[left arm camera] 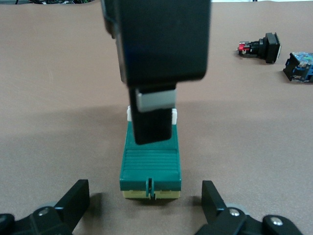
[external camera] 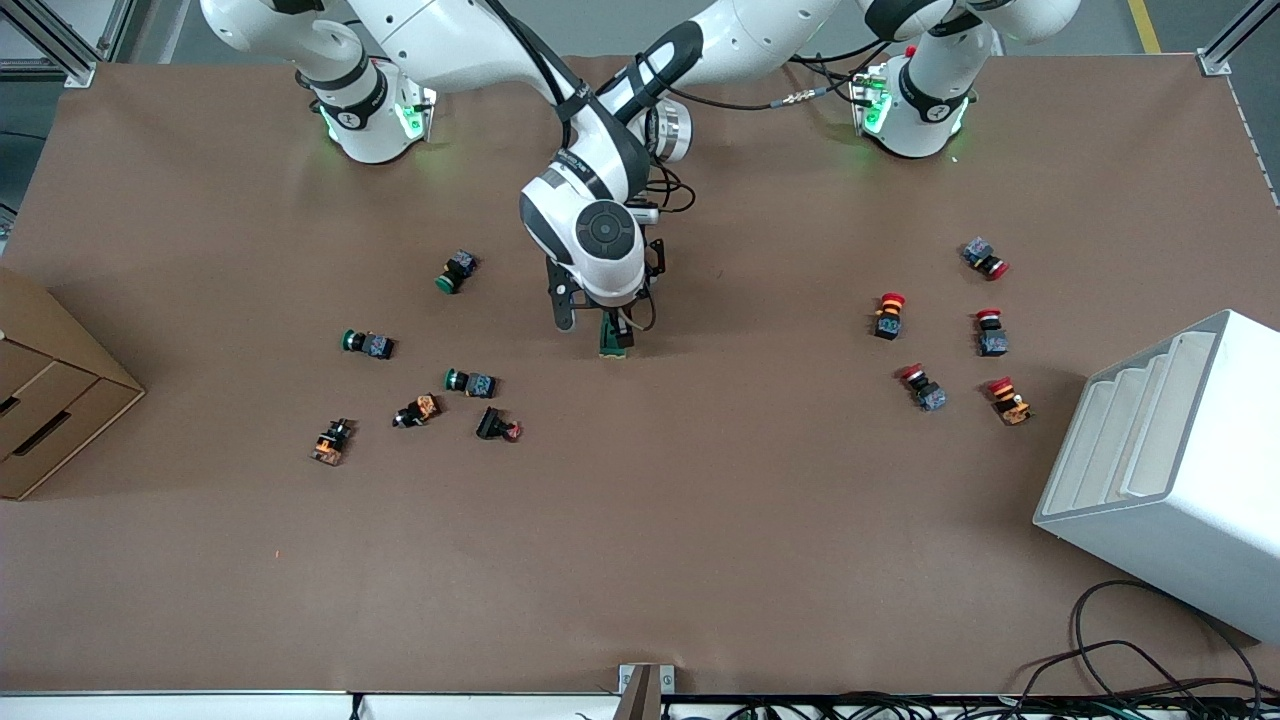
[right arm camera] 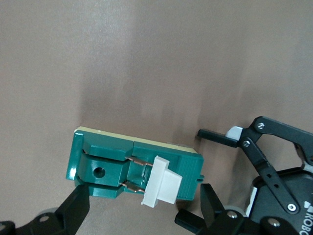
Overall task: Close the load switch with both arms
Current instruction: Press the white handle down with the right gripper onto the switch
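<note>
The load switch [external camera: 616, 342], a dark green block, lies mid-table under both wrists. Its white handle [right arm camera: 164, 188] stands up off the block, with copper blades showing beneath it. My left gripper [left arm camera: 144, 192] is low at the switch's end toward the robots' bases. It is open, with a finger on each side of that end and apart from it. My right gripper [right arm camera: 144, 197] is over the switch and open, its fingers spread along the block's length. In the left wrist view one right finger [left arm camera: 152, 122] hangs above the block, in line with the handle.
Several green-capped and orange pushbuttons [external camera: 470, 383] lie toward the right arm's end, and several red-capped ones [external camera: 922, 385] toward the left arm's end. A cardboard box [external camera: 50, 400] stands at the right arm's end and a white rack [external camera: 1170, 470] at the left arm's end.
</note>
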{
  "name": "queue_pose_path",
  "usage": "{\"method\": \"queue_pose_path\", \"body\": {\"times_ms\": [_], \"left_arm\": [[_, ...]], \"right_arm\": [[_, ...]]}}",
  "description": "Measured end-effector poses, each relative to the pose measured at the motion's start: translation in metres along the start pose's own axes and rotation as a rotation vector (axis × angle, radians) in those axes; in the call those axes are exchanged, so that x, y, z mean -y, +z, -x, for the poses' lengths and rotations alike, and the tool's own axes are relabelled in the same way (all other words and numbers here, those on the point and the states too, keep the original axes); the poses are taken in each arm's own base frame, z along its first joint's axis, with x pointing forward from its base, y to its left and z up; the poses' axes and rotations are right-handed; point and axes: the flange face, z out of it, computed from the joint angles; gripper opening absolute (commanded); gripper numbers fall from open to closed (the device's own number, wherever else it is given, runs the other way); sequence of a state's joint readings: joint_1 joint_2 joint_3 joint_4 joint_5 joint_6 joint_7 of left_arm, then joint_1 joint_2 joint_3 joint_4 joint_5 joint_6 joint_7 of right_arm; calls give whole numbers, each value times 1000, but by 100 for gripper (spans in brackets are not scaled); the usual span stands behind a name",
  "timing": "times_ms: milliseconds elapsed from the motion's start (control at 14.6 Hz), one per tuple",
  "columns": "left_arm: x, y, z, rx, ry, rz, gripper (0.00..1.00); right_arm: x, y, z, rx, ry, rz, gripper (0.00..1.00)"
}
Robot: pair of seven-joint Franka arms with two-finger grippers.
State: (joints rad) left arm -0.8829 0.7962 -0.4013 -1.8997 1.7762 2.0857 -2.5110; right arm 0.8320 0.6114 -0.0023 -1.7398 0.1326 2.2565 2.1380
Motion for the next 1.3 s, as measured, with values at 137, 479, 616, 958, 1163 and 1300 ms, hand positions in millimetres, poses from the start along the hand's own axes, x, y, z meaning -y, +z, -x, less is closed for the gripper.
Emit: {"method": "queue_pose_path", "body": {"times_ms": [137,479,616,958,1163,1300], "left_arm": [[0,0,0,0,0,0,100],[0,0,0,0,0,0,100],[0,0,0,-1,-3,0,100],[-2,1,-1,-1,-9,1,100],[-3,2,-2,-2,-11,1,100],[-5,4,-3,-3,-17,1,100]], "right_arm": [[-2,4,-2,10,1,-21,100],[0,6,-3,23,3,-49,100],[3,5,-6,23,7,-59,100],[5,-2,-7,20,1,-74,100],[7,-9,-9,22,4,-83,100],[8,-13,-11,23,6,-90,100]]}}
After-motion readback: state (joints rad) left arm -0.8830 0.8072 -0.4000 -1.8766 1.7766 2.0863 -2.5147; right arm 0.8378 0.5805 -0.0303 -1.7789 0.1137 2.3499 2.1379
